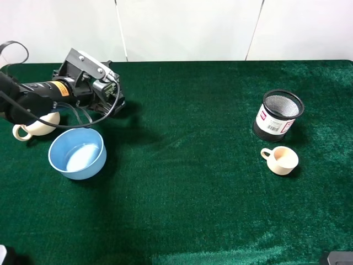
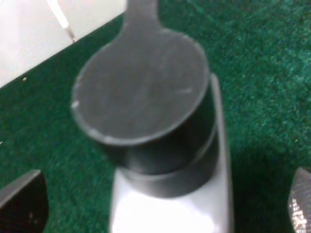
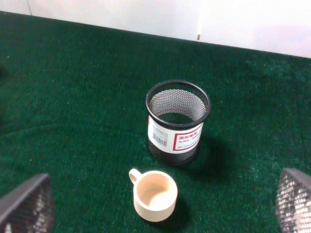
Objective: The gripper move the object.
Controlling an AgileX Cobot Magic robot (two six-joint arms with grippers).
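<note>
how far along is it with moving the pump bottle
Approach looks done: the left hand straddles the pump bottle, its black cap between the fingers. In hand: the grasp, not yet made, since the jaws stand wide and clear of the bottle. Left: closing, lifting and moving it.

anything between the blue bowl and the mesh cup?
Nothing: only bare green cloth between the blue bowl and the mesh cup, seen in the exterior high view. The cream cup near the mesh cup sits off that line.
</note>
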